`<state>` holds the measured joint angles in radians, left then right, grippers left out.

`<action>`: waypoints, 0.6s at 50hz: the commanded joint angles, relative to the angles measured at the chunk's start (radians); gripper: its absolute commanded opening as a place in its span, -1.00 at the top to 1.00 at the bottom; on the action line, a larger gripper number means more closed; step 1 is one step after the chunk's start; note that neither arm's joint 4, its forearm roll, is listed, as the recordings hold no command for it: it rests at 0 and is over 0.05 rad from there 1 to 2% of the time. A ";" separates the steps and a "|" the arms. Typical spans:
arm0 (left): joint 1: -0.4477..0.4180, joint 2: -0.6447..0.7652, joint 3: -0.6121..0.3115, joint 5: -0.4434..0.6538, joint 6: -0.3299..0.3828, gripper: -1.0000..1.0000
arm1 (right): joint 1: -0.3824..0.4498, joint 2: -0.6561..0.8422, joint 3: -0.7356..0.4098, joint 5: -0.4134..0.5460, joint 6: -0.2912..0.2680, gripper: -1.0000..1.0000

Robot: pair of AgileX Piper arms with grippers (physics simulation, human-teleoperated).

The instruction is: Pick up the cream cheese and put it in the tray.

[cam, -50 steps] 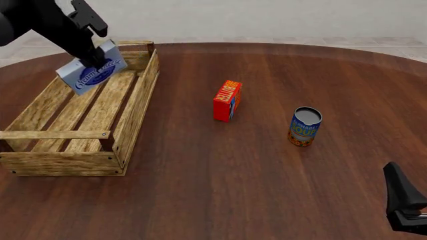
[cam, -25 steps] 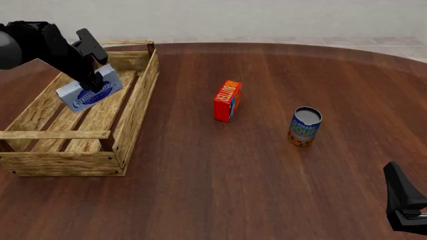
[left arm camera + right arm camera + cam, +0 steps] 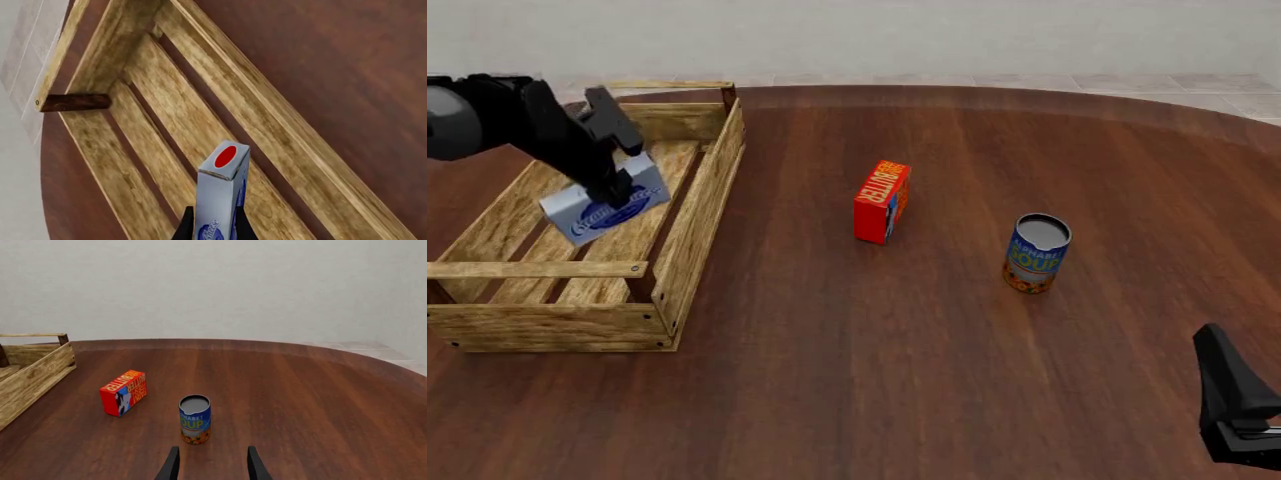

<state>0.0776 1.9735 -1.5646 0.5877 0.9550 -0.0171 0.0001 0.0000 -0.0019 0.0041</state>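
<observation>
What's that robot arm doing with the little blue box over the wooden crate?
The left pincer is shut on the cream cheese and holds it tilted inside the tray, low over the slats. Whether it touches them yet cannot be told, and it has not been let go. The right pincer is open and holds nothing, hanging near the table's near edge. The butter box and the soup can stand on the table, untouched.

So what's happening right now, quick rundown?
Left gripper shut on cream cheese, low inside the tray, not released. Right gripper open, idle near soup can. Nothing in the way.
</observation>
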 commanded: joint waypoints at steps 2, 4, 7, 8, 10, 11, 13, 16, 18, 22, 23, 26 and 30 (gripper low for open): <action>0.006 0.012 0.030 -0.039 0.029 1.00 | 0.000 0.000 0.000 0.002 0.001 -1.00; 0.006 0.013 0.034 -0.042 0.032 1.00 | 0.000 0.000 0.000 0.003 0.001 -1.00; 0.010 0.017 0.044 -0.052 0.035 1.00 | 0.001 0.000 0.000 0.004 0.000 -1.00; 0.012 0.019 0.045 -0.055 0.036 1.00 | 0.001 0.000 0.000 0.004 0.001 -1.00; 0.011 0.018 0.056 -0.063 0.038 1.00 | 0.001 0.000 0.000 0.003 0.000 -1.00; 0.011 0.021 0.054 -0.065 0.037 1.00 | 0.001 0.000 0.000 0.002 -0.001 -1.00; 0.013 0.024 0.053 -0.066 0.037 1.00 | 0.000 0.000 0.000 -0.001 0.000 -1.00; 0.011 0.023 0.058 -0.069 0.039 1.00 | 0.000 0.000 0.000 -0.002 0.000 -1.00; 0.009 0.022 0.062 -0.068 0.038 1.00 | 0.000 0.000 0.000 -0.001 0.000 -1.00; 0.010 0.024 0.068 -0.072 0.038 1.00 | 0.000 0.000 0.000 0.001 0.000 -1.00; 0.009 0.023 0.075 -0.076 0.039 1.00 | 0.001 0.000 0.000 0.001 0.000 -1.00; 0.012 0.026 0.083 -0.082 0.040 1.00 | 0.001 0.000 0.000 0.001 0.000 -1.00; 0.020 0.030 0.102 -0.097 0.046 1.00 | 0.001 0.000 0.000 0.001 -0.001 -1.00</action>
<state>0.0891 2.0022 -1.4884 0.5170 0.9806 -0.0164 0.0001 0.0000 -0.0013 0.0042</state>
